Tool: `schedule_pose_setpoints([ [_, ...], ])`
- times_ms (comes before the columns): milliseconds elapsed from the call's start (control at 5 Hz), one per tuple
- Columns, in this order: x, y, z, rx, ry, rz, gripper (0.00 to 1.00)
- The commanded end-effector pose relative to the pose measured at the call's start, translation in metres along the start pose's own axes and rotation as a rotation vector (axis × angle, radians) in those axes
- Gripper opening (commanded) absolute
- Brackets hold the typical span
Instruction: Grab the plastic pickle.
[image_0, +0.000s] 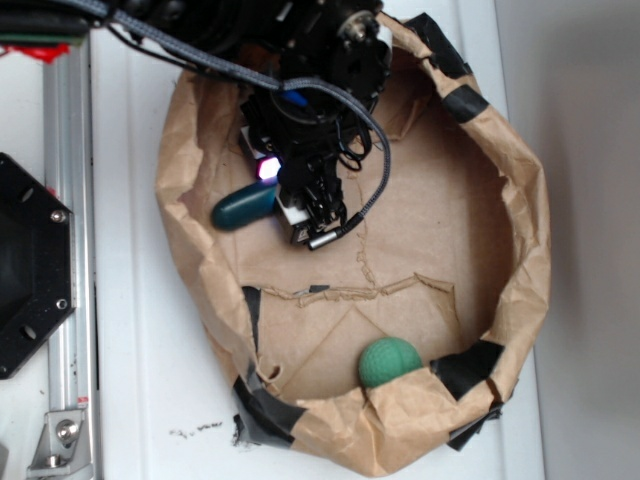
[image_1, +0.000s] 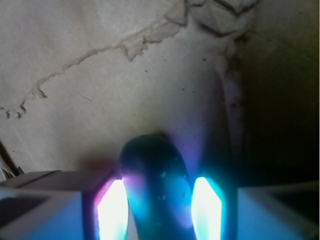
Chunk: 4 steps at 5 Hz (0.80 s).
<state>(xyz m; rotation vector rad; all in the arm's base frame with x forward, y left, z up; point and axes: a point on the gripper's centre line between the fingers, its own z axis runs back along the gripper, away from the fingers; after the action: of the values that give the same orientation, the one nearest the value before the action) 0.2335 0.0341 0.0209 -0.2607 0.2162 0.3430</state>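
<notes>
The glossy, speckled teal plastic pickle (image_1: 157, 192) sat clamped between the end effector's (image_1: 159, 207) glowing fingers inside the brown paper basin (image_0: 520, 240), a green ball (image_0: 388, 362) at lower right.

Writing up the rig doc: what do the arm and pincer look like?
Black arm with a grey braided cable looping down its side. The pincer has pale blocky fingers with pads glowing cyan to magenta, and a purple light on its body.
</notes>
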Motion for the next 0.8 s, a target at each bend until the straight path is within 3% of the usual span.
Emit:
schedule_pose_setpoints([
  [0,-0.003,-0.009,0.014,0.04,-0.074,-0.057,0.0],
  [400,-0.001,-0.011,0.023,0.093,-0.112,-0.097,0.0],
  [600,0.0,-0.028,0.073,0.073,-0.253,-0.251,0.0],
])
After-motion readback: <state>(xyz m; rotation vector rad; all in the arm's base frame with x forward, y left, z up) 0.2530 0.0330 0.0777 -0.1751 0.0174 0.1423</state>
